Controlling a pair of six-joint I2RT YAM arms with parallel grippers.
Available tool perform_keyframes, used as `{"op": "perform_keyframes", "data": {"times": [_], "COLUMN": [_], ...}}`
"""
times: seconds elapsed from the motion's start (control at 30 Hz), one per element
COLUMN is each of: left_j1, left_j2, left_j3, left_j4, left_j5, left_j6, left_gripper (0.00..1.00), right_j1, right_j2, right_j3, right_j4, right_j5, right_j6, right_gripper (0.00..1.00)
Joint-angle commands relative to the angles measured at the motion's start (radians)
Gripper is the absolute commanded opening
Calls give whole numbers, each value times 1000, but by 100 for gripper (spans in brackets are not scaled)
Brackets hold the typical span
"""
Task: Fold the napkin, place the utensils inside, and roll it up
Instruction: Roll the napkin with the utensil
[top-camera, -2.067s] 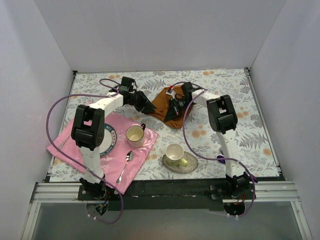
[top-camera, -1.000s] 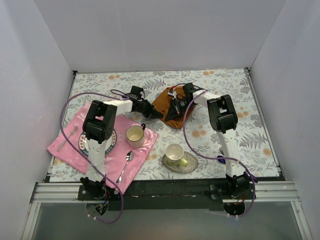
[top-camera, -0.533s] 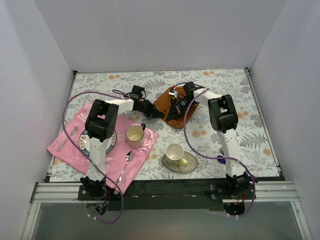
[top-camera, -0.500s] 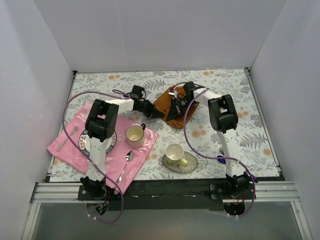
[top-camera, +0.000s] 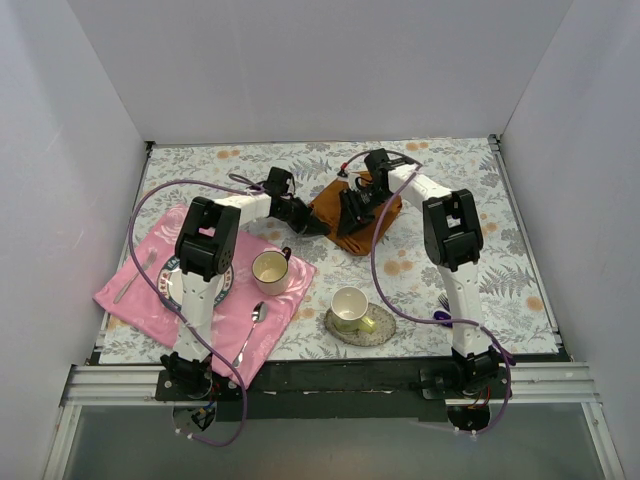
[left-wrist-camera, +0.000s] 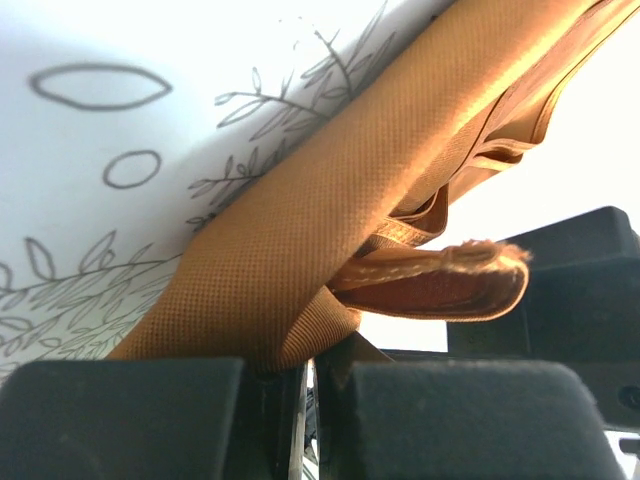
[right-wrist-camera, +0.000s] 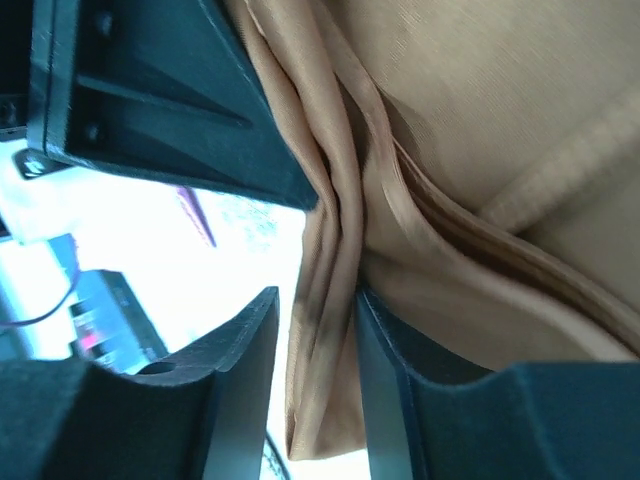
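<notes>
The rust-orange napkin (top-camera: 340, 232) lies bunched at the table's middle back. My left gripper (top-camera: 312, 226) is at its left edge, shut on a fold of the napkin (left-wrist-camera: 330, 210), which runs down between the fingers (left-wrist-camera: 130, 415). My right gripper (top-camera: 356, 208) is over the napkin's middle. Its jaws stand a little apart around a hanging bunched fold (right-wrist-camera: 335, 300); the cloth touches the right finger (right-wrist-camera: 420, 420), with daylight at the left one. No utensil shows clearly in either wrist view. A thin purple streak (right-wrist-camera: 197, 215) in the right wrist view is too blurred to name.
A pink cloth (top-camera: 130, 300) at the front left bears a plate (top-camera: 168, 288), a cream cup (top-camera: 270, 270) and a silver spoon (top-camera: 248, 338). A second cup (top-camera: 348, 304) sits on a saucer (top-camera: 380, 325) at the front middle. White walls close three sides.
My left gripper has moved right to the napkin's left edge and stayed there. My right gripper has moved toward the back over the napkin, whose shape has shifted.
</notes>
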Motion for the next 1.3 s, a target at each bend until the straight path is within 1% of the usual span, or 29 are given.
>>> {"op": "perform_keyframes", "data": {"times": [0.0,0.2,0.27,0.4,0.5,0.67,0.83,0.97,1.13,1.27], "left_j1": [-3,-3,-3,-3,-5,-12,-20,-20,-23,-25], "left_j2": [24,-3,-11,-5,4,31,57,89,86,72], "left_j3": [33,61,67,92,110,138,167,182,205,219], "left_j4": [-76,-84,-86,-84,-84,-66,-53,-41,-35,-37], "left_j5": [-80,-69,-66,-49,-41,-24,-24,-18,-23,-26], "left_j6": [34,43,41,37,29,15,2,-8,-15,-20], "left_gripper": [0,0,0,0,0,0,0,0,0,0], "right_j1": [-7,-4,-5,-5,-5,-4,-2,-1,-2,-1], "right_j2": [-86,-103,-75,-26,-29,-4,0,0,34,45], "right_j3": [35,-4,7,64,38,22,-13,-7,16,12], "right_j4": [-44,47,77,84,133,145,151,148,119,113], "right_j5": [181,202,192,187,212,219,224,222,235,245], "right_j6": [-54,-48,-42,-36,-25,-19,-27,-34,-53,-57], "right_gripper": [45,46,45,40,40,35,33,33,32,29]}}
